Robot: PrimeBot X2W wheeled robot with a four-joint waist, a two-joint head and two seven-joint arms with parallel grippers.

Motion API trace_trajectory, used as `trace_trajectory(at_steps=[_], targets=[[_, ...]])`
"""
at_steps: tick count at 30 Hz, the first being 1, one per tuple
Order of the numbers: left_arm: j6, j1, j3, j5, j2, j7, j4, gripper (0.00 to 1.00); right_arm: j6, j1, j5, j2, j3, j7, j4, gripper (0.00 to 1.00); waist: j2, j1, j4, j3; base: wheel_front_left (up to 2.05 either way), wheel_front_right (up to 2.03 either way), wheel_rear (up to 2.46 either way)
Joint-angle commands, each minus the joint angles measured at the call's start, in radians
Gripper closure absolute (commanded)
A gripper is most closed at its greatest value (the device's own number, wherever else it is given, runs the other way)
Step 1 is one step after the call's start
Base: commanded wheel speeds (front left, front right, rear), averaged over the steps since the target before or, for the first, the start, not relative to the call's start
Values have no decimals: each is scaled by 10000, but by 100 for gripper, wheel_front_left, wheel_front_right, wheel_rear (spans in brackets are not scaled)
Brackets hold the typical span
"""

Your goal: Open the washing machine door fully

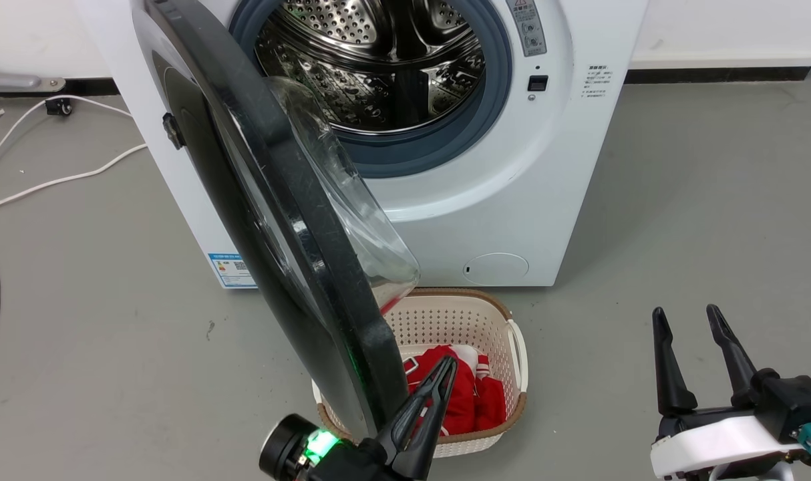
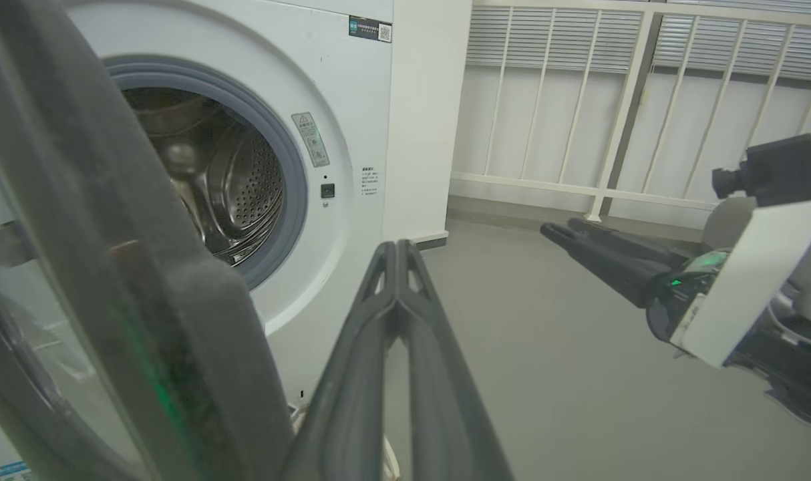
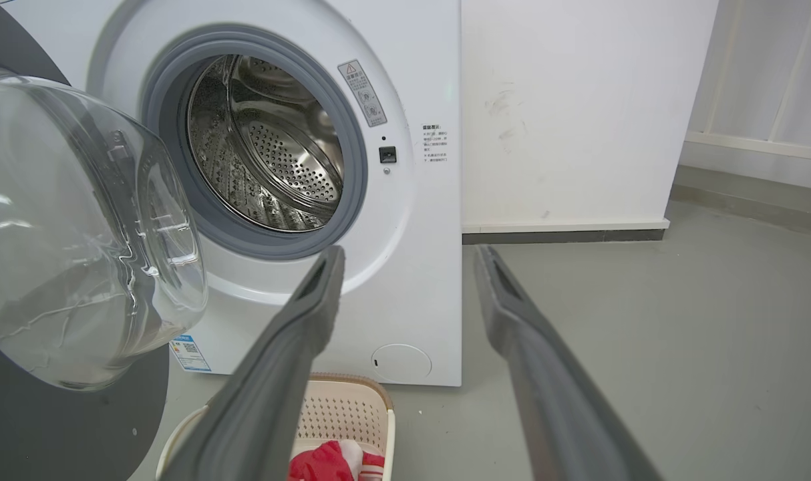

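- washing machine door (image 1: 292, 220) stood swung out from the white machine (image 1: 579, 167), roughly edge-on to the head camera; glass bowl (image 1: 352, 214) faced that view's right; drum mouth (image 1: 379, 60) exposed; my read: about half open, not full
- door's free edge hung above the left end of the basket (image 1: 520, 347) holding red clothes (image 1: 469, 394)
- left gripper (image 1: 445, 366) had its fingers (image 1: 425, 401) pressed together, nothing between them; tip sat just beside the black rim (image 1: 379, 347) on the bowl side; touching or not, could not tell
- right gripper (image 1: 686, 310) had fingers spread, empty; low right, well apart from the door
- step in hand, as judged: push the door wider with the closed left fingers
- to do it well: bear on the black rim, not the glass; follow the door's swing arc toward the robot's left; go slow so the tips don't slide off the edge; keep the forearm clear of the basket
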Motion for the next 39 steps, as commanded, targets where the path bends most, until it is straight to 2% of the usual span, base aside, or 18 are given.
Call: trace_trajectory(at_steps=[1, 22, 32, 39], targets=[[98, 0, 60, -67, 22, -18, 357, 100, -7, -85, 69, 32, 35, -1, 31, 0, 0, 0, 19, 16, 0, 0, 0], [683, -1216, 376, -470, -68, -263, 2433, 100, -7, -327, 338, 32, 240, 14, 243, 0, 0, 0, -175, 321, 0, 0, 0], [1207, -609, 726, -518, -51, -254, 2036, 100, -7, -343, 517, 32, 229, -41, 378, 0, 0, 0, 226, 388, 0, 0, 0], [1555, 181, 1007, -395, -71, -257, 1106, 100, -7, -278, 510, 29, 193, -36, 368, 0, 0, 0, 966, 452, 0, 0, 0]])
